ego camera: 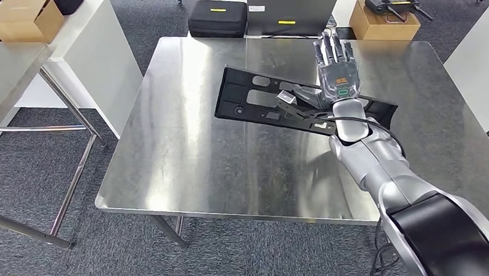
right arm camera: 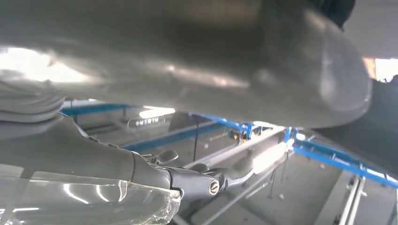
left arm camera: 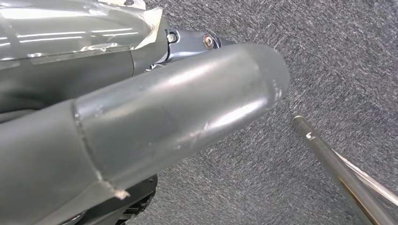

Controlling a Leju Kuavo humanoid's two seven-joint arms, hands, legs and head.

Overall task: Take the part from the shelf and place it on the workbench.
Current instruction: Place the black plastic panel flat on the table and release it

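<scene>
Right hand (ego camera: 336, 79) fingers outstretched over long flat black part (ego camera: 253, 101) with cutouts, lying on steel workbench (ego camera: 187, 158)

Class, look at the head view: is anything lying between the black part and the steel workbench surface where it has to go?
Nothing visible does. The black part already lies on the workbench, with the right robot hand over its end.

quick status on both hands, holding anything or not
Left hand: cannot be told; the left wrist view does not make its fingers clear.
Right hand: fingers straight and apart above the black part, thumb against it; grip cannot be told.
</scene>
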